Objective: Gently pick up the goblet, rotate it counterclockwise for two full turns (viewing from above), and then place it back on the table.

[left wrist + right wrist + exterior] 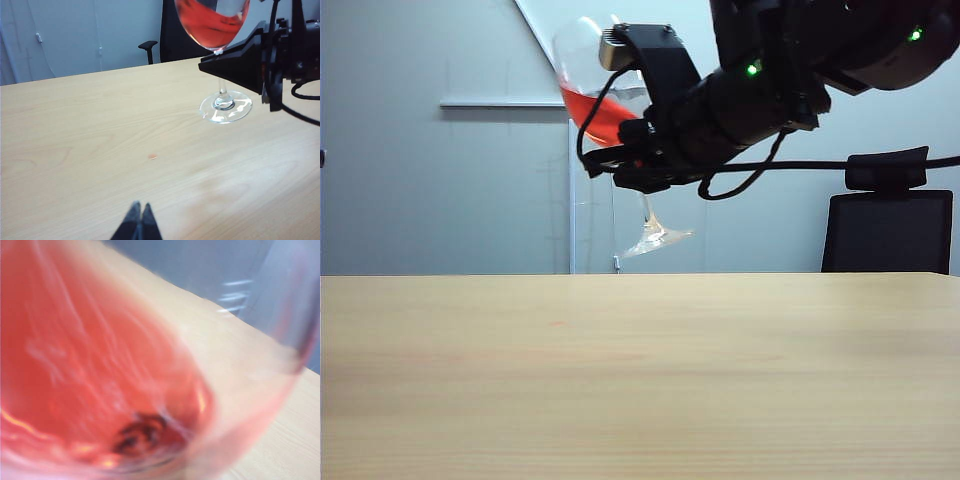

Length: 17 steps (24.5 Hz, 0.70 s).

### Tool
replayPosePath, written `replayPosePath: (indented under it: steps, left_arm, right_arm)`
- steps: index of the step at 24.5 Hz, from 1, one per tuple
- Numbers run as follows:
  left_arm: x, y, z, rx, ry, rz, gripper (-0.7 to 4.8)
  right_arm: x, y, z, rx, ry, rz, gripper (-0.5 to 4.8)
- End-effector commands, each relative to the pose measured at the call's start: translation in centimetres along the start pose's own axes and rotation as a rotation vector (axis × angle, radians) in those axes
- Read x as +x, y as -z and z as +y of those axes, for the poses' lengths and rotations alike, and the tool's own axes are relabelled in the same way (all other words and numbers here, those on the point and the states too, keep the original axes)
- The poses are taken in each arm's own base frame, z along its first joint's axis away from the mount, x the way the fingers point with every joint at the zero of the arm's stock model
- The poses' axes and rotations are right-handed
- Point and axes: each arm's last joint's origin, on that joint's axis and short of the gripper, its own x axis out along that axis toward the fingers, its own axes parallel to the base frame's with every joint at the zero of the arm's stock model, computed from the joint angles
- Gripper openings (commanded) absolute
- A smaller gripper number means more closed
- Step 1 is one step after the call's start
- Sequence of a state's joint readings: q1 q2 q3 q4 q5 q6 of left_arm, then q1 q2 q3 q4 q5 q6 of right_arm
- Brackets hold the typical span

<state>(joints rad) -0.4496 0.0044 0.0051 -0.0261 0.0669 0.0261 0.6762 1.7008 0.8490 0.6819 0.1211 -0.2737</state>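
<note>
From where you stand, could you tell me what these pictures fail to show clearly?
- Goblet rim: cut off by the top edge in the left wrist view.
- Right end effector fingertips: hidden behind its own dark body in the exterior view, though it is shut on the goblet's stem.
- Bowl contents: right wrist view too blurred.
- Left end effector: only its shut tips show above the table.

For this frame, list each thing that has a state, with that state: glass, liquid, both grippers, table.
goblet: lifted clear of the table, tilted, held at the stem.
red liquid: slanted to one side of the bowl, none seen spilling.
right gripper: shut on the goblet's stem, up in the air.
left gripper: shut, empty, low over the table.
table: bare wood, one small reddish spot.
</note>
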Motion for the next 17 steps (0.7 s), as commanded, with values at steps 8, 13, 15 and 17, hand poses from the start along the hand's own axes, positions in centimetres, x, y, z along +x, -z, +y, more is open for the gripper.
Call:
replayPosePath:
  steps: [8, 13, 15, 17]
  left_arm:
    - [0.0, -0.3, 0.0, 0.001, 0.000, -0.016, -0.05]
    - [0.0, -0.2, 0.0, 0.001, 0.000, -0.016, -0.05]
    - [0.0, -0.2, 0.0, 0.001, 0.000, -0.016, -0.05]
    - [0.0, -0.3, 0.0, 0.001, 0.000, -0.016, -0.05]
  right_arm:
    - [-2.1, 0.9, 0.7, 0.172, -0.021, -0.200, -0.08]
    - [-2.4, 2.5, -0.5, 0.375, -0.129, -0.275, -0.08]
    - [-2.0, 3.0, -0.8, 0.379, -0.126, -0.291, -0.08]
    - [-1.5, 3.7, -0.8, 0.379, -0.119, -0.287, -0.08]
